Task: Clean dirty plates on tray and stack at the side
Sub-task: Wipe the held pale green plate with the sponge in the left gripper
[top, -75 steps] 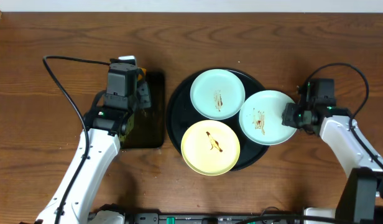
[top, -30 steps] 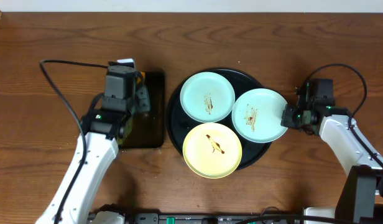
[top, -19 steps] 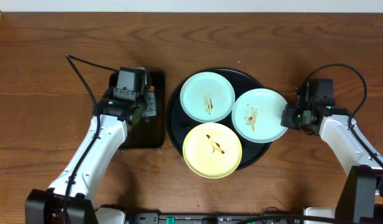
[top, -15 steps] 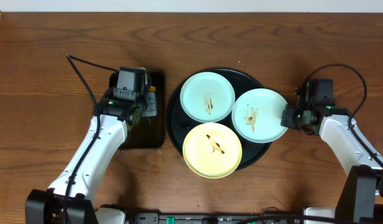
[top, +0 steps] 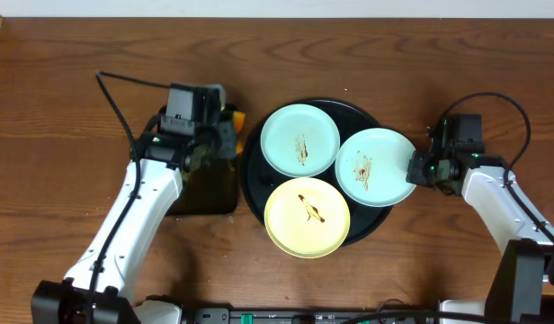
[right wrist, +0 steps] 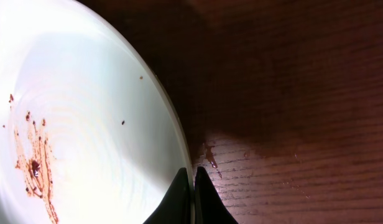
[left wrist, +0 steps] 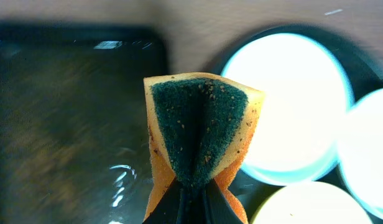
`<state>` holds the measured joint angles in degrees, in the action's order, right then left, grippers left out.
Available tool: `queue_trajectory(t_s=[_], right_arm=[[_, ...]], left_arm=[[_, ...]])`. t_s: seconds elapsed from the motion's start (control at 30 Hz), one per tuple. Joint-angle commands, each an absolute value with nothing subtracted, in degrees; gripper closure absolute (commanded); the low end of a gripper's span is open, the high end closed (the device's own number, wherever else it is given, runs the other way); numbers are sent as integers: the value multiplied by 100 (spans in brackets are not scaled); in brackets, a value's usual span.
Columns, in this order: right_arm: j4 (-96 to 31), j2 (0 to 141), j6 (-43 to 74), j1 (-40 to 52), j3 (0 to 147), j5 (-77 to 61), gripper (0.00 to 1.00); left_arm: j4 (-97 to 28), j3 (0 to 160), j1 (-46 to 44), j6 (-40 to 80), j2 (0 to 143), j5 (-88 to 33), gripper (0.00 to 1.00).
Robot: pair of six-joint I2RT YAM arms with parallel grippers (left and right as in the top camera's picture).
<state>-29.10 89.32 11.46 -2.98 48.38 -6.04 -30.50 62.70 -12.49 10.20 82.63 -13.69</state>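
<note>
Dark wooden table (top: pixel 349 54) fills the overhead view, and the tray (top: pixel 251 166) is set at its middle. Three plates are carried on the tray, each marked with brown streaks at its centre. One mint plate (top: pixel 300 139) is placed at the tray's far left. The other mint plate (top: pixel 371 167) is placed at the tray's right, with its edge past the rim there. The yellow plate (top: pixel 307 216) is set at the tray's near side and overhangs the near rim. That right-hand mint plate is pinched at its outer edge by the right gripper (right wrist: pixel 193 186), whose jaws are pressed onto the rim from both sides. A folded orange sponge (left wrist: pixel 201 134), green scouring face outward, is clamped between the jaws of the left gripper (left wrist: pixel 191 194) and is held just beyond the tray's far-left rim. A small black tray (top: pixel 205 193), wet-looking, is seen just left of the tray.
</note>
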Motion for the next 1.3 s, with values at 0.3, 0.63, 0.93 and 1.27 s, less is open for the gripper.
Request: queue_trajectory(t_s=[0.3, 0.63, 0.93, 1.27], right_arm=[[-2958, 8969, 1153, -285, 4932, -587, 99], [-2980, 8969, 1153, -268, 4932, -587, 99], [-3048, 8969, 1153, -248, 4932, -585, 99], [-3096, 8969, 1153, -248, 4932, -585, 99]], left_arm=[[-3315, 7848, -2585, 908, 9380, -2716, 93], [-2023, 8003, -3710, 1061, 10532, -3732, 93], [-1149, 8003, -4139, 1739, 11472, -4156, 93], [-1039, 8001, -4322, 1835, 12053, -4018, 93]])
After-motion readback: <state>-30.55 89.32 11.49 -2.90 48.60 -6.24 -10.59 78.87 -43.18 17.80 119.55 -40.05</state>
